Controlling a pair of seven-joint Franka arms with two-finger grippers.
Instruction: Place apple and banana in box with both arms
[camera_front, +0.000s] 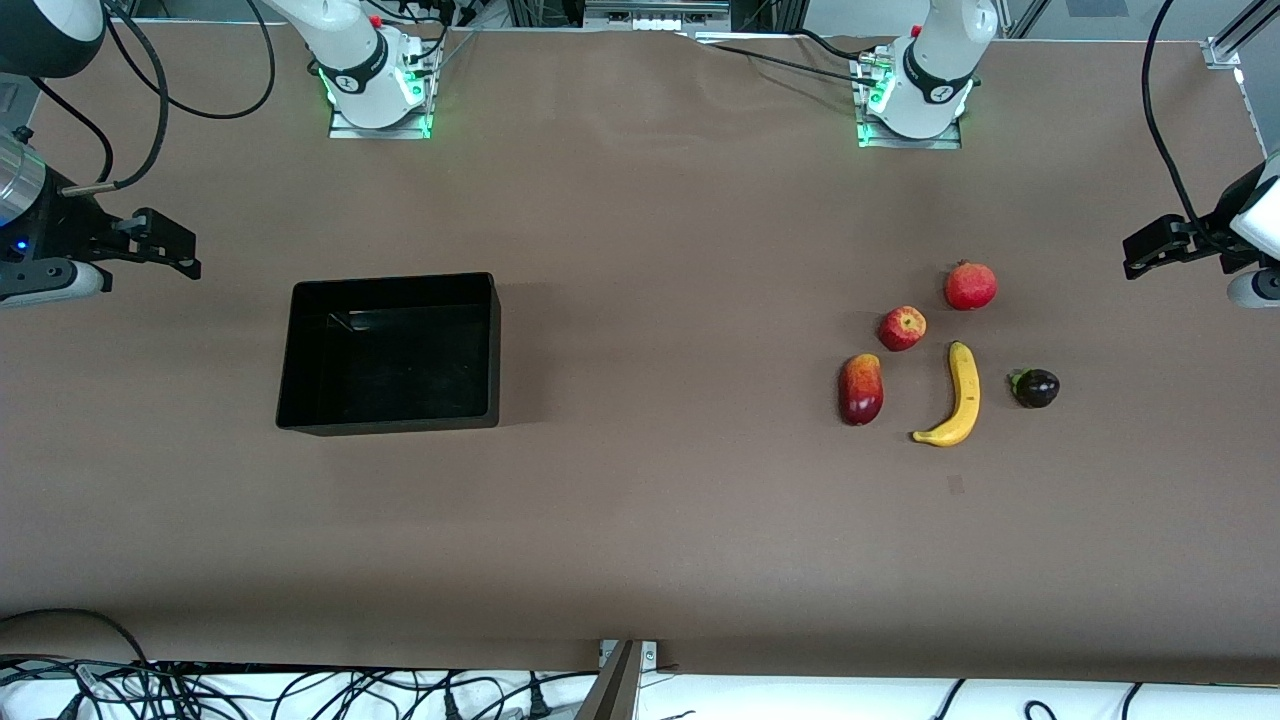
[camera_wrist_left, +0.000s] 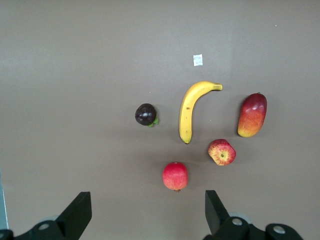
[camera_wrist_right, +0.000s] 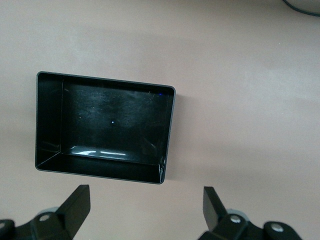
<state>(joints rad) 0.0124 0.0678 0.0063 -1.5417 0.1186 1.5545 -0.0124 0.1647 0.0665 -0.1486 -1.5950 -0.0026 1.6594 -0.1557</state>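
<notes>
The apple (camera_front: 902, 327) (camera_wrist_left: 222, 152), small and red with yellow patches, lies on the brown table toward the left arm's end. The curved yellow banana (camera_front: 958, 396) (camera_wrist_left: 190, 110) lies just nearer the front camera than the apple. The black box (camera_front: 390, 424) (camera_wrist_right: 49, 120) sits empty toward the right arm's end. My left gripper (camera_front: 1135, 255) (camera_wrist_left: 147, 210) hangs open over bare table at its end, apart from the fruits. My right gripper (camera_front: 190, 255) (camera_wrist_right: 145, 207) hangs open over bare table beside the box, holding nothing.
A round red fruit with a crown tip (camera_front: 970, 285) (camera_wrist_left: 175, 176) lies farther from the front camera than the apple. An elongated red-yellow fruit (camera_front: 861, 389) (camera_wrist_left: 252, 114) and a small dark fruit (camera_front: 1036, 388) (camera_wrist_left: 146, 114) flank the banana. Both arm bases stand along the table's back edge.
</notes>
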